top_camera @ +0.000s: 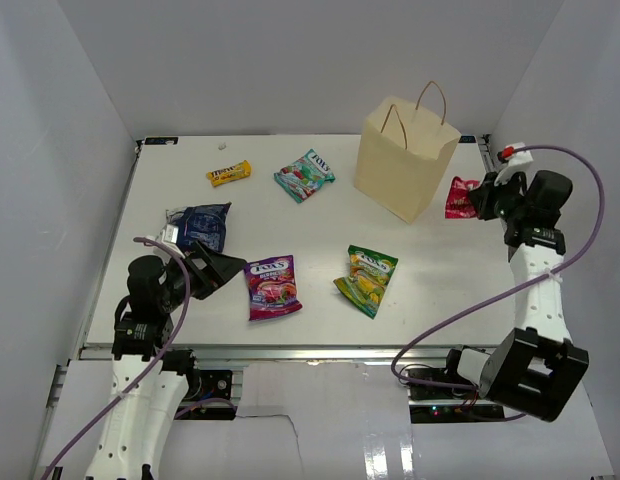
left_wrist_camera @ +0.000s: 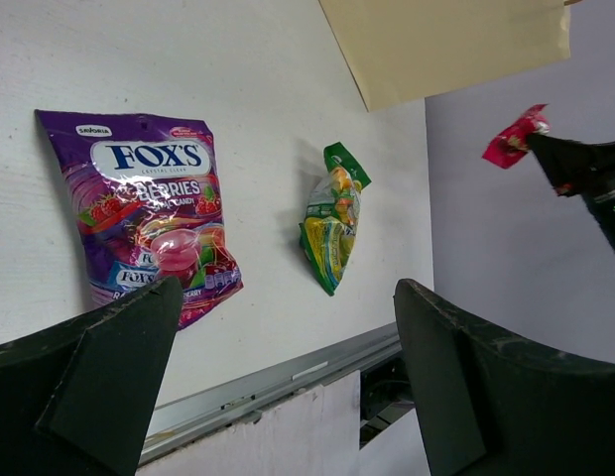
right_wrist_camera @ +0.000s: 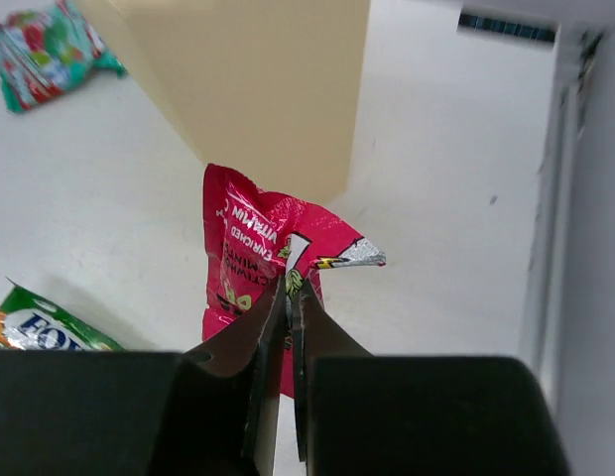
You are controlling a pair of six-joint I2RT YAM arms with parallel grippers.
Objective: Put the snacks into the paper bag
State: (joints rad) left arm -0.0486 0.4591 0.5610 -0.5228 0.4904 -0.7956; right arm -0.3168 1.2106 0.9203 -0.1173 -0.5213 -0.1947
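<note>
- My right jaws are pressed together, pinching the tiny red pouch (right_wrist_camera: 250,248) by its edge. The rest of the pouch sticks out ahead of the tips.
- The pouch sits just beside the right side of the paper bag (top_camera: 405,160), near its lower corner. I cannot tell whether the pouch touches the bag or the table (top_camera: 320,230).
- The bag stands upright at the far right of the table, with both cord handles up.
- My left jaws are spread wide and hold nothing, raised well above the near left of the table.
- The purple Fox's berries packet (left_wrist_camera: 149,213) lies flat just ahead of my left jaws, toward the left finger and not between them.
- The green-yellow packet (top_camera: 366,278) lies further right, well apart from both pairs of jaws.
- The dark blue packet (top_camera: 202,225) lies just behind my left jaws.
- The teal packet (top_camera: 304,175) and the small yellow bar (top_camera: 229,173) lie toward the far edge, left of the bag.
</note>
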